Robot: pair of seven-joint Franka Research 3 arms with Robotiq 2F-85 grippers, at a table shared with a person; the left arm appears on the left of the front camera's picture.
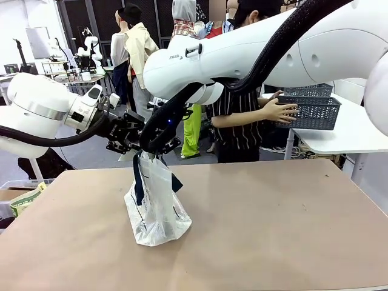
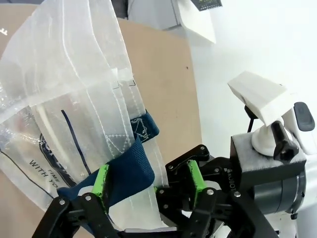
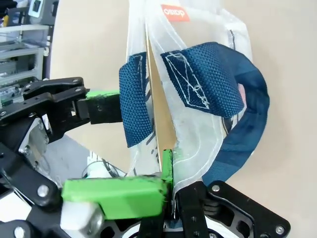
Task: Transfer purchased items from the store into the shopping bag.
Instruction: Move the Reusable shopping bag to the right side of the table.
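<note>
tan table (image 1: 273, 230); right gripper (image 3: 172, 174) pinches shopping bag (image 1: 156, 212)

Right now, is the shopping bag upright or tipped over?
Upright: the shopping bag stands on the table, its top pinched by the right gripper.

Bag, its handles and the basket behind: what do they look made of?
Bag: seemingly thin translucent plastic film, glossy, crinkled, with stitched seams. Handles: navy woven webbing, matte, coarse weave showing. Basket: dark grey lattice, probably rigid moulded plastic.
</note>
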